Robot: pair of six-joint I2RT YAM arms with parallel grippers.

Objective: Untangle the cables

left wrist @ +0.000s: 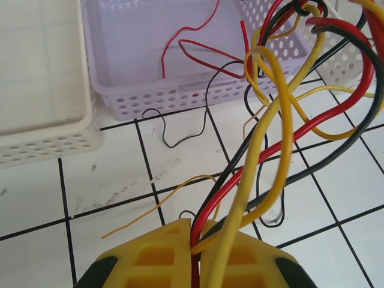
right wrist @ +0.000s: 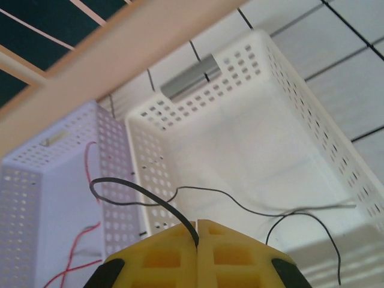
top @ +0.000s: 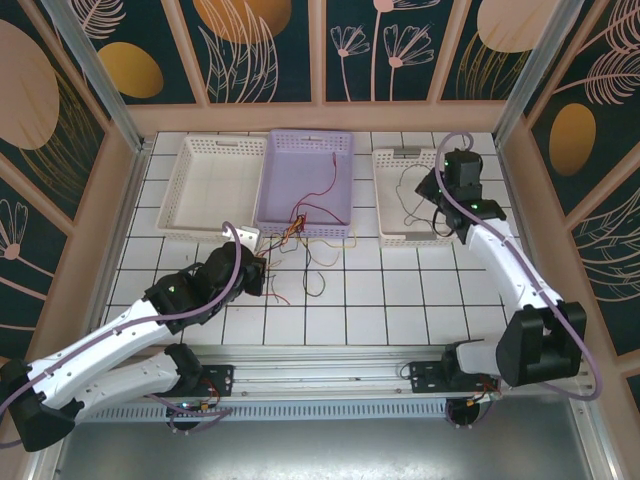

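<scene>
- Top view: tangle of thin red, yellow and black cables (top: 300,235) is held up above the white tiled table (top: 380,300), near the front wall of the lilac perforated plastic basket (top: 310,134). One red strand runs inside that basket.
- The left gripper (top: 256,272) is at the near-left edge of the tangle. The right gripper (top: 433,190) hangs over the right-hand white perforated plastic basket (top: 385,235), where a thin black cable (top: 405,195) loops.
- Left wrist view: left gripper (left wrist: 195,231) has its yellow fingers together, clamped on a bundle of cables (left wrist: 270,138) in red, yellow and black. The bundle fans up toward the lilac basket (left wrist: 150,99). A loose black strand (left wrist: 174,141) and a thin orange strand (left wrist: 162,201) lie on the tiles.
- Right wrist view: right gripper (right wrist: 197,231) has its jaws together, pinching the thin black cable (right wrist: 144,195). The cable arcs left, then trails across the floor of the white basket (right wrist: 270,66). The lilac basket (right wrist: 18,210) stands alongside with a red strand (right wrist: 90,162) in it.
- Step, as a judgement: mid-sort. One black cable is at the right basket while the left gripper anchors the knot. I cannot tell whether that black cable is free of the tangle.
- Next move likely calls for releasing the black cable into the white basket. After that, pull one strand out of the bundle slowly, with the left grip held firm so the knot does not drag.
</scene>
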